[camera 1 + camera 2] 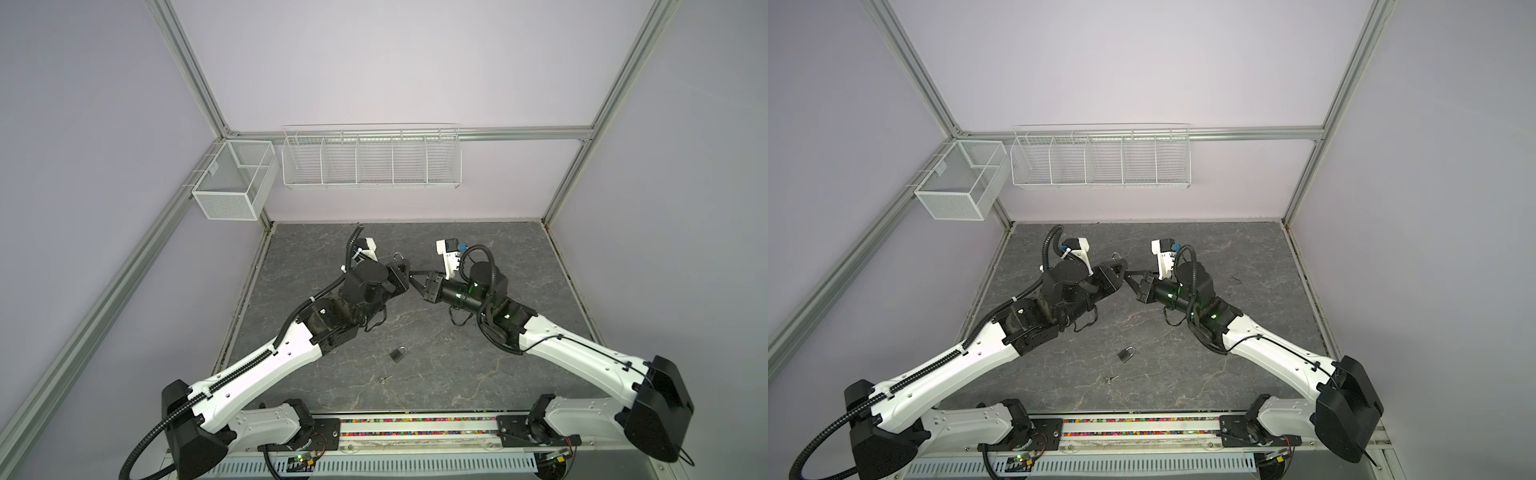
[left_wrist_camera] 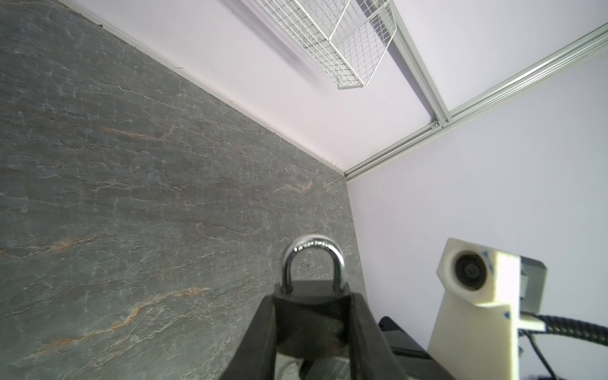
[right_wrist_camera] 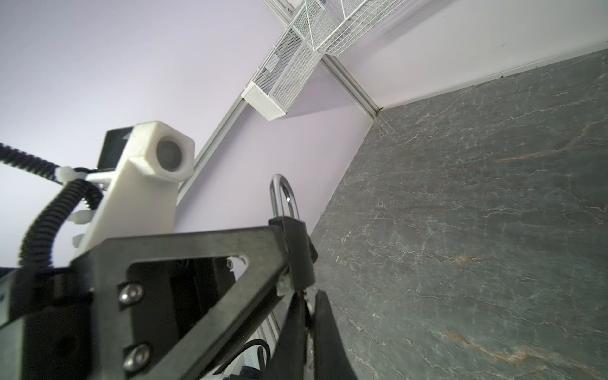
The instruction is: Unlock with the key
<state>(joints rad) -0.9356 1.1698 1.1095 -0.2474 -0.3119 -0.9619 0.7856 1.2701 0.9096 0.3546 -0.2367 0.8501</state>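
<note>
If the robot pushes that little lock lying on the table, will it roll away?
Probably not. The little lock lies flat on its boxy dark body, so it would likely slide, not roll. Its shiny loop looks like metal, so it is likely stiff and heavy for its size. The table looks smooth, so it may spin a bit.

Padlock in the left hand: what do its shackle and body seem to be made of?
Padlock shackle: likely polished steel, bright silver with sharp mirror-like highlights. Body: matte black, no glare; painted metal or a plastic cover, the look cannot settle which.
</note>
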